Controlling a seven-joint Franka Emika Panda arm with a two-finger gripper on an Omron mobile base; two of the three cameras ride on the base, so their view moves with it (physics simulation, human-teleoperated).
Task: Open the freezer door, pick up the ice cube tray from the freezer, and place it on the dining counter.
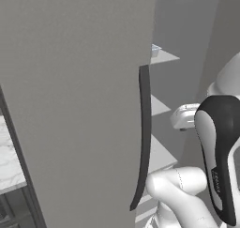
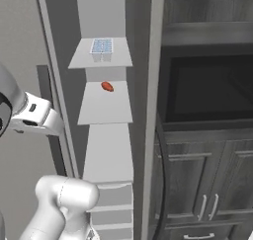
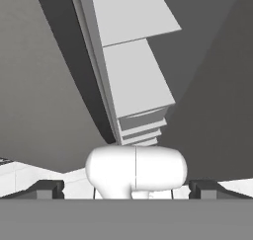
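The freezer door (image 1: pixel 75 105) stands open, swung to the right, with its long dark handle (image 1: pixel 144 138) on the edge. Inside the freezer (image 2: pixel 106 110) are white shelves. The ice cube tray (image 2: pixel 102 46) lies on the top shelf, and a small orange thing (image 2: pixel 107 86) lies one shelf lower. The tray looks light, stiff and maybe slippery; I would take it across its narrow width, on the rims. The gripper (image 3: pixel 126 189) is released, jaws wide, low near the door, well below the tray.

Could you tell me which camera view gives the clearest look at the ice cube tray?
The right base view: the ice cube tray sits in full sight on an upper freezer shelf, its cells visible. The left base view catches just a corner past the fridge door.
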